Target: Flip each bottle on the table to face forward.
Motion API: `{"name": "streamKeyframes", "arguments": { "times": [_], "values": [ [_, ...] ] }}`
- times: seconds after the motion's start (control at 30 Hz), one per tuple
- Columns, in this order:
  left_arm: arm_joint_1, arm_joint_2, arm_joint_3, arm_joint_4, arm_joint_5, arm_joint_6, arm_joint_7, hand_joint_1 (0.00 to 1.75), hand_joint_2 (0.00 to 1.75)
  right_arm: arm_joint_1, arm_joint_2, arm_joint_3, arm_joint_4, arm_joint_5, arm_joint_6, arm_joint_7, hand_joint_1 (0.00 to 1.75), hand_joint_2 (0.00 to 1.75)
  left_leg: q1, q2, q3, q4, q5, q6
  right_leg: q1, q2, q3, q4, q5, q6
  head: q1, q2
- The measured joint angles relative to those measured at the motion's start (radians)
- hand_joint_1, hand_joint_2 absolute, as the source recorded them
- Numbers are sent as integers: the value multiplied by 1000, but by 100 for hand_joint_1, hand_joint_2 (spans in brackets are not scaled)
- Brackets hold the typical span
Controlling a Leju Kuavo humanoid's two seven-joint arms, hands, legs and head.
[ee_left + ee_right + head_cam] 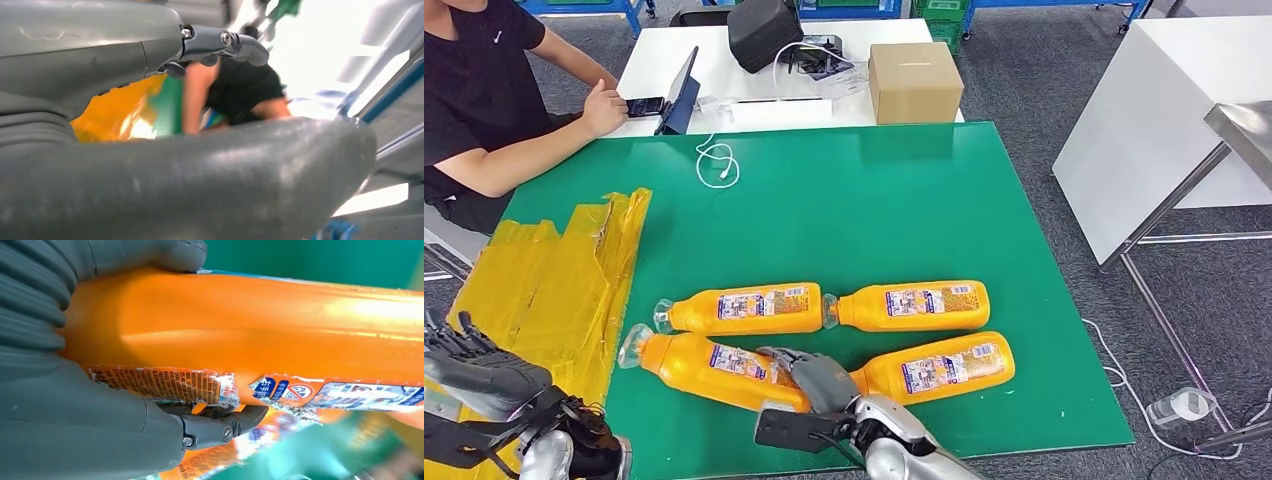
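Right hand (pixel 809 375) grips a bottle (pixel 714 365) on green table (pixel 874 210), grey carpet (pixel 1044 85) around.

Robot hands: right hand (pixel 809 378) with grey ribbed cover, thick grey thumb, dark fingers (pixel 235 419) fixed by silver screws; silver forearm behind; left hand (pixel 469 365) alike.

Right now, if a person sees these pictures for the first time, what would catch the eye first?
First, four orange bottles lying on their sides in two rows near the front of the green table. The right hand grips the front left bottle, thumb and fingers wrapped around its body. Beside them, crumpled yellow tape covers the table's left edge, and a person sits at the far left corner.
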Motion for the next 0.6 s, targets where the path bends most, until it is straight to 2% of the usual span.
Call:
{"name": "streamKeyframes", "arguments": {
  "times": [0.2, 0.3, 0.37, 0.43, 0.6],
  "values": [
    [13, 3, 11, 23, 216, -286, 207, 0, 175, 139, -4, -127, -278, -9, -41, -82, 175, 175, -1, 0, -5, 0, 0, 0, -1, 0, -5, 0, 0, 0, 0, 0],
    [20, 10, -4, 58, 411, -510, 396, 0, 175, 167, -5, -165, -357, -37, -50, -121, 175, 175, -1, 0, -6, 0, 0, 0, -2, 0, -6, 0, 0, 0, 0, 0],
    [32, 16, -32, 89, 510, -648, 481, 0, 175, 172, -5, -184, -385, -62, -51, -151, 175, 175, -1, 0, -6, 0, 0, 0, -2, 0, -6, 0, 0, 0, 0, 0],
    [45, 19, -64, 115, 543, -718, 501, 0, 175, 173, -6, -201, -402, -77, -50, -170, 175, 175, -2, 1, -6, 0, 0, 0, -2, 0, -6, 0, 0, 0, 0, 0],
    [77, 30, -127, 137, 549, -761, 493, 0, 175, 175, -4, -228, -421, -84, -45, -184, 175, 175, -1, 0, -7, 0, 0, 0, -1, 0, -7, 0, 0, 0, 0, 0]
  ]
}}
